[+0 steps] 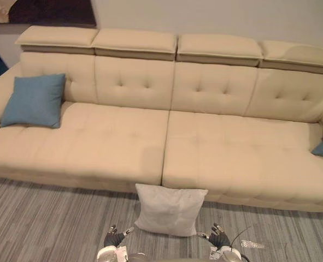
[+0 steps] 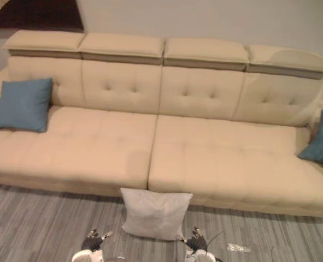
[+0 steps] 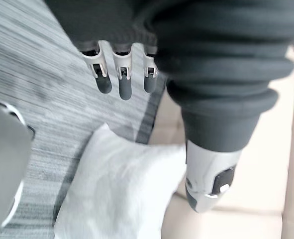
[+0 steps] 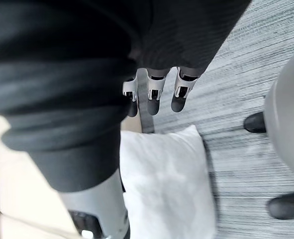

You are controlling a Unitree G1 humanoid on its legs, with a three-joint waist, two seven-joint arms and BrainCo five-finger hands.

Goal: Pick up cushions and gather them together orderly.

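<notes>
Since the three cushions lie well apart, the gathering looks barely begun. At the left end of the sofa (image 1: 123, 142) a blue cushion (image 1: 34, 101) leans upright against the backrest. Lower down, the left robot hand (image 1: 115, 238) hangs over the floor (image 1: 41, 218) with its fingers straight and relaxed, holding nothing. Just beside it, the white cushion (image 1: 169, 210) stands on the floor, propped against the sofa's front edge near the middle seam. On its other side the right robot hand (image 1: 219, 238) is likewise spread and empty, near the cushion but apart from it. At the sofa's right end a second blue cushion (image 2: 321, 137) rests in the corner. Nothing seems collected yet. The white cushion, flanked by both hands, is probably the first to lift. After that, all three need bringing to one spot and lining up.
</notes>
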